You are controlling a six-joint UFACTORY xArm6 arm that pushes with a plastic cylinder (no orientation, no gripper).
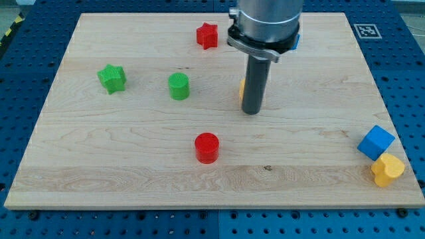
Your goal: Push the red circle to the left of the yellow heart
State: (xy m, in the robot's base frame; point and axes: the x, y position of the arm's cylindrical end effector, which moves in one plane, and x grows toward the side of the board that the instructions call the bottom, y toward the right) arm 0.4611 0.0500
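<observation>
**Inspector:** Rod end first. My tip stands on the wooden board a little above centre. It has no jaws to open or close, so it grips nothing; it only pushes. A small yellow-orange block peeks out at the rod's left edge, mostly hidden, shape not determinable. A sliver of blue block shows behind the arm's collar, shape likewise hidden.

**Assistant:** And the task pieces?

**Inspector:** Red circle lies at about seven o'clock from my tip, apart from it, untouched. Yellow heart sits near the board's corner at the view's bottom right, about four o'clock from my tip, touching or just beside a blue cube at its eleven o'clock.

**Assistant:** Why the present placement?

**Inspector:** Judgement only: the circle is already on the heart's nine o'clock side but well apart, so it needs a rightward push. My tip would have to come round to the circle's nine o'clock face.

**Assistant:** Other items?

**Inspector:** Red star, green star and green cylinder, all clear of that path.

**Assistant:** Writing or labels?

**Inspector:** No legible text. One square black-and-white fiducial marker at the top-right corner.
</observation>
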